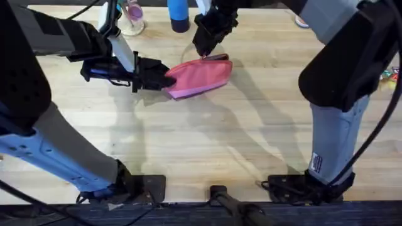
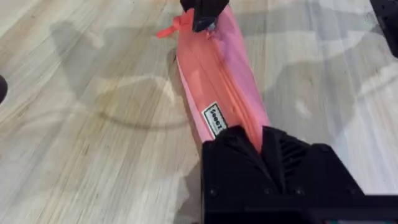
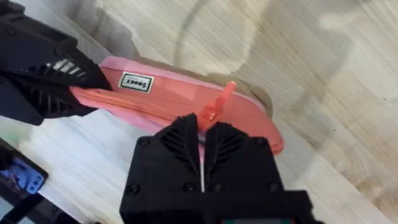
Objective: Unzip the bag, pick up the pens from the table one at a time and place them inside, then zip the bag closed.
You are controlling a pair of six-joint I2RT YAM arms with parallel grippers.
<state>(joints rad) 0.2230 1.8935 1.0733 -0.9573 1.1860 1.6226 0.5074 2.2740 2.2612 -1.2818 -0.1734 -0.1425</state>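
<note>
The left hand is clamped on one end of the bag, its fingers pinched together over the fabric just past the small white label. That grip looks meant as an anchor: with this end pinned, the pouch cannot slide away when the zipper is pulled.

The bag is held up between the two hands, its zipper seam running lengthwise from one hand to the other and facing up.

At the far end from the left hand, the right hand comes down onto the zipper end. In the right wrist view its fingers are pressed together, with the red pull tab sticking out just beyond the tips; it probably holds the slider or the base of the tab, though the exact contact is hidden by the fingers. The seam appears shut along its visible length, so the step in hand is most likely either the first unzipping or the last zipping.

Beyond the left hand, a clear jar stands at the desk's far edge.
</note>
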